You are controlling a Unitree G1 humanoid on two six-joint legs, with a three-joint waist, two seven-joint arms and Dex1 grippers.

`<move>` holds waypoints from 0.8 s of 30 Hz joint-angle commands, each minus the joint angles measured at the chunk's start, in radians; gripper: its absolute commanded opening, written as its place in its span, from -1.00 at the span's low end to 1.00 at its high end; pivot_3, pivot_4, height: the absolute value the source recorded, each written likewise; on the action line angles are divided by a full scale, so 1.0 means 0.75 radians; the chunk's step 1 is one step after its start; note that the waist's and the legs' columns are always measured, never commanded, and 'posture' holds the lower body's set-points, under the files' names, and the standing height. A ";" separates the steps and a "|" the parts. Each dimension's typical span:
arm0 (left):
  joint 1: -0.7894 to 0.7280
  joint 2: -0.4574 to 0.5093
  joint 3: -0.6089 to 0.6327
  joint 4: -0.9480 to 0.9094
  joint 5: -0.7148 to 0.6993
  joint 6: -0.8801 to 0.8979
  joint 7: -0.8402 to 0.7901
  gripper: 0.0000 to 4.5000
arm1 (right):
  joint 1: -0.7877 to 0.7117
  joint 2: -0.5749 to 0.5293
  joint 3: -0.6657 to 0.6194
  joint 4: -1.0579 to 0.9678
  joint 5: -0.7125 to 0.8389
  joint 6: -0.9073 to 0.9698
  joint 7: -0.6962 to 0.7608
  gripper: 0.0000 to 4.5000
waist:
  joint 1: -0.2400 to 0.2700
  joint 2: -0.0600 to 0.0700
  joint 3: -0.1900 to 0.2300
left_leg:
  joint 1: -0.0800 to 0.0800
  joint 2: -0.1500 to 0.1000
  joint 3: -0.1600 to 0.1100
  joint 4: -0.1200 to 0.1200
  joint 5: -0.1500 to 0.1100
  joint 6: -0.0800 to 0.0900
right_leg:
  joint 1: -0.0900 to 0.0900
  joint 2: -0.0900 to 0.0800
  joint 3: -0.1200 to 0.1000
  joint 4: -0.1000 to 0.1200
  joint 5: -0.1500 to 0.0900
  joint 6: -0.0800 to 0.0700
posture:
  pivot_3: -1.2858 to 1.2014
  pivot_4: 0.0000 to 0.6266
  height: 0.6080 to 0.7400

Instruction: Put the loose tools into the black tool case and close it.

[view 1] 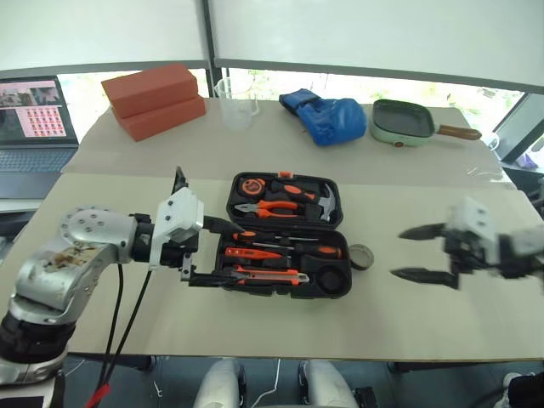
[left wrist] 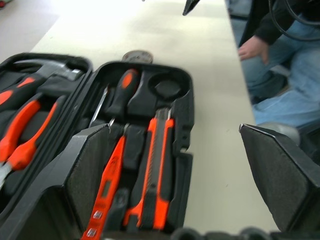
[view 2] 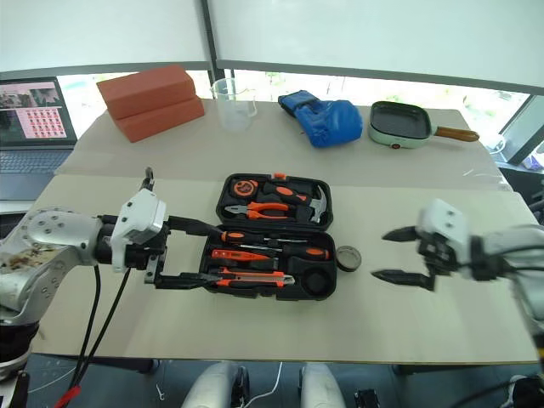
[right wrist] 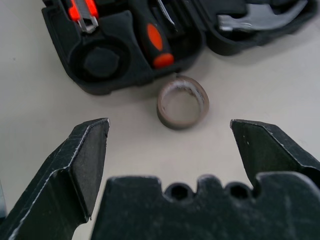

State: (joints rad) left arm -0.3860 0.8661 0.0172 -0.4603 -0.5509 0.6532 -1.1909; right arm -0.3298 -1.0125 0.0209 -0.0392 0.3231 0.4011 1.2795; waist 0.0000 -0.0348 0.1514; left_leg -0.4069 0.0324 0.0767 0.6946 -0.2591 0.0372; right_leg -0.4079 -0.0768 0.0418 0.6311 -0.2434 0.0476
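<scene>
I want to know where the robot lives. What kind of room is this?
Probably a lab or test room: a plain table by big windows, a laptop beside it, and odd practice things like a tool case.

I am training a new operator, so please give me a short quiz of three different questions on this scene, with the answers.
1. True or false: the tape roll already lies in the round recess of the tool case.
2. Which of these is open? A) only the left gripper B) only the right gripper C) both
3. Fill in: the right gripper points at the ____ on the table.

Key
1. False. It stands on the table just outside the case, beside the corner with the empty round recess.
2. C. The fingers of both stand wide apart and hold nothing.
3. Tape roll.
</scene>
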 commanded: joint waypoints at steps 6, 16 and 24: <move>-0.019 0.007 -0.026 0.002 0.101 -0.125 0.075 0.98 | -0.098 0.060 0.184 0.123 -0.149 -0.107 0.062 1.00 | 0.019 0.000 0.000 | -0.007 -0.001 0.001 0.001 -0.001 0.001 | -0.005 -0.001 0.000 -0.002 0.000 0.002 | 0.03 -0.52 0.98; -0.040 0.000 -0.052 0.021 0.108 -0.146 0.083 1.00 | -0.085 0.166 0.229 0.335 -0.299 -0.343 -0.042 -0.24 | 0.013 0.000 0.000 | -0.008 0.000 0.003 0.001 -0.001 0.001 | -0.008 0.000 0.000 0.001 0.000 0.002 | 0.03 -0.52 0.98; -0.066 0.003 -0.080 0.047 0.124 -0.174 0.079 1.00 | -0.025 0.119 0.127 0.207 -0.188 -0.310 0.017 -0.99 | 0.010 0.000 0.000 | 0.003 0.000 0.004 0.000 -0.001 0.001 | 0.003 0.000 0.000 0.000 0.000 0.001 | 0.03 -0.52 0.98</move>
State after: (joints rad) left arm -0.4199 0.8640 -0.0479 -0.4171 -0.4643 0.5420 -1.1301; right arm -0.3661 -0.8887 0.1568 0.1836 0.1390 0.1423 1.2485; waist 0.0072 -0.0352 0.1511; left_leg -0.4048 0.0327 0.0792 0.6949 -0.2597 0.0378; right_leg -0.4056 -0.0771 0.0419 0.6313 -0.2432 0.0485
